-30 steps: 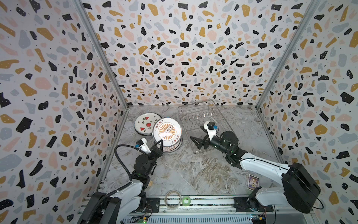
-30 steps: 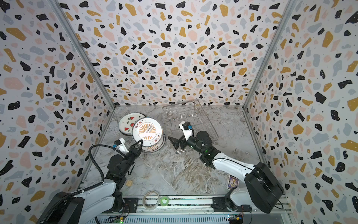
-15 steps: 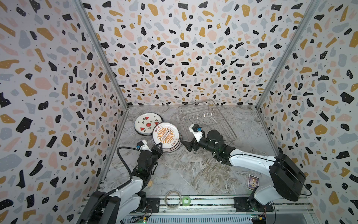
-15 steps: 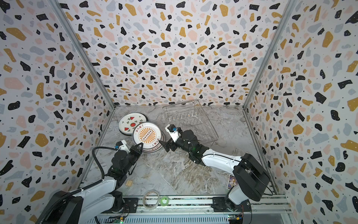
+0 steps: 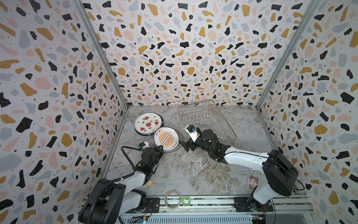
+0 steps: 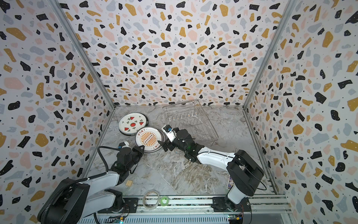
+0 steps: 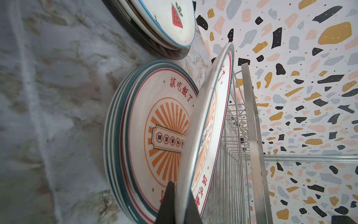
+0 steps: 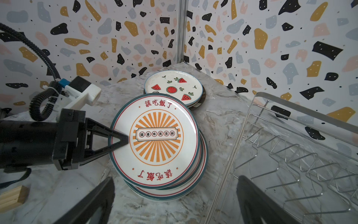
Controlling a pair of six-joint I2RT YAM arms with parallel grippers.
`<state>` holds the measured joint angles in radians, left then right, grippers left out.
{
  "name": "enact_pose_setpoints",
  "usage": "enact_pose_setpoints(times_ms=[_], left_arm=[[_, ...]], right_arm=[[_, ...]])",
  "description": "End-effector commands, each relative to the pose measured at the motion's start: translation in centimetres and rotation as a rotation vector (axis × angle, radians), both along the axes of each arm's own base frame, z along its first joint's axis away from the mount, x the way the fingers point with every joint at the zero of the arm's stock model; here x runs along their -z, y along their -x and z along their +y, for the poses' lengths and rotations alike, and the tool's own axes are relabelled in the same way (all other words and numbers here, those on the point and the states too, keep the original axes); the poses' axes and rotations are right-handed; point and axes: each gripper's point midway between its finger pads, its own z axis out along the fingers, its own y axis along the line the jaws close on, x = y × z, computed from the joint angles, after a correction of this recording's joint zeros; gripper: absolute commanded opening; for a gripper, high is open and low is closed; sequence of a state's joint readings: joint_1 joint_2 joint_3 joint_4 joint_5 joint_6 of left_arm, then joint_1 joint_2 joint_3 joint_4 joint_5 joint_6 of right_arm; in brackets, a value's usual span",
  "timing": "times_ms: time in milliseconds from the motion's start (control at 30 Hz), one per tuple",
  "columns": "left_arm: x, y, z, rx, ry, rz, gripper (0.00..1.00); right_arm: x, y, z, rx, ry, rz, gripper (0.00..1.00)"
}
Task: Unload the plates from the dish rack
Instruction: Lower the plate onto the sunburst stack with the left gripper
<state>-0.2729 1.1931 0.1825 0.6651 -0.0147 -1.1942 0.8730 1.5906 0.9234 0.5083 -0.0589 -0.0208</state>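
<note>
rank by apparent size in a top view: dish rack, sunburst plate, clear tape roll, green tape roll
1. dish rack
2. sunburst plate
3. clear tape roll
4. green tape roll
Rolls lie nearer the camera yet look smaller.

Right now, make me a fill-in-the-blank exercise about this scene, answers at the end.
The left gripper grips the tilted sunburst plate by its rim; the right gripper, jaws open, holds ____.
The dish rack holds ____ plates.
The plate nearest the back corner shows red ____.
Missing words: nothing; no; watermelons.
</note>
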Motion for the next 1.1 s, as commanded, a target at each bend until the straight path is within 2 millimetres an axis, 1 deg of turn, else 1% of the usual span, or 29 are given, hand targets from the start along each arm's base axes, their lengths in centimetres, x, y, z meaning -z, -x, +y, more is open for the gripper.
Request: enact_pose_setpoints(times_ms=[0,267,400,467,567,667,700,800,900,967,1033,1067], left_arm=[[-2.1,-1.4,-0.1,-0.018,0.021,-0.075,0.06],[-1.1,-1.8,-0.5,0.001,0.02,-0.037,0.09],[-0.5,-2.2,-0.8,0.017,-0.002,-0.015,0.13],[-0.2,-2.3,-0.9,0.018,-0.005,-0.008,0.16],[0.2,-2.5,-1.0,0.027,-0.012,0.002,0.23],[0.5,-2.7,-1.1,0.031,-0.021,0.006,0.25],[0.6,-2.7,-1.0,0.027,-0.028,0.006,0.27],[0.3,-2.9,-0.5,0.008,-0.052,-0.004,0.29],[0.0,-2.8,0.4,-0.032,-0.083,-0.011,0.39],[-0.3,-2.7,0.6,-0.039,-0.093,-0.018,0.4],[-0.5,-2.7,0.8,-0.044,-0.107,-0.027,0.48],[-0.7,-2.7,0.8,-0.043,-0.109,-0.032,0.49]], right_arm=[[-1.6,-0.7,0.2,0.027,-0.001,-0.039,0.99],[-1.6,-0.7,0.1,0.052,0.012,-0.052,0.99],[-1.7,-0.7,0.0,0.063,0.016,-0.058,0.99],[-1.6,-0.8,-0.1,0.069,0.018,-0.059,0.99],[-1.6,-0.7,-0.2,0.075,0.022,-0.063,0.99],[-1.6,-0.9,-0.5,0.091,0.024,-0.069,0.99],[-1.7,-0.9,-0.6,0.094,0.024,-0.071,0.99],[-1.7,-0.8,-0.7,0.098,0.022,-0.075,0.99],[-2.0,-0.9,-0.9,0.106,0.018,-0.082,0.99],[-2.1,-0.9,-1.0,0.11,0.016,-0.083,0.99],[-2.2,-0.9,-1.0,0.113,0.016,-0.088,0.99],[-2.2,-1.0,-1.1,0.116,0.014,-0.088,0.99]])
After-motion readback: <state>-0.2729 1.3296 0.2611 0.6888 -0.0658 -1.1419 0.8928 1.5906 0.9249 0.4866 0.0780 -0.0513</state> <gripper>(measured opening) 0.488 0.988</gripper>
